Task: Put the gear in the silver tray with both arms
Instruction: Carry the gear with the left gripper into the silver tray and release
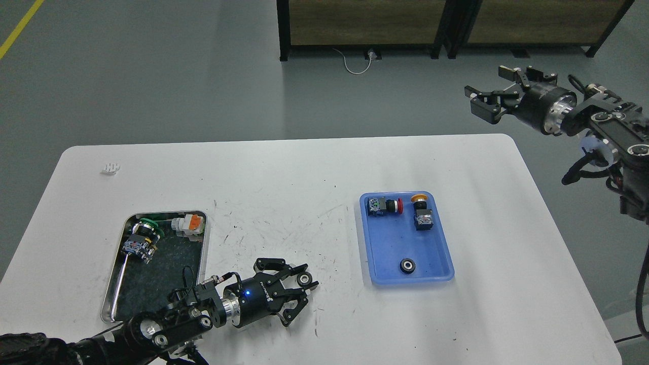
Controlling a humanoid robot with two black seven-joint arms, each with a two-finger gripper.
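Note:
My left gripper [300,286] hovers low over the white table, right of the silver tray [205,253]. Its fingers are closed around a small black and silver gear [304,278]. The silver tray lies at the left and holds a green push-button part [143,237] and an orange and white switch [187,224]. A second gear [407,265] lies in the blue plastic tray [436,238]. My right gripper [489,99] is raised high at the right, beyond the table's far edge, open and empty.
The blue tray also holds a red-capped button [386,206] and a yellow-capped button [421,210]. A small white part [110,168] lies at the table's far left. Dark cabinets [365,25] stand on the floor behind.

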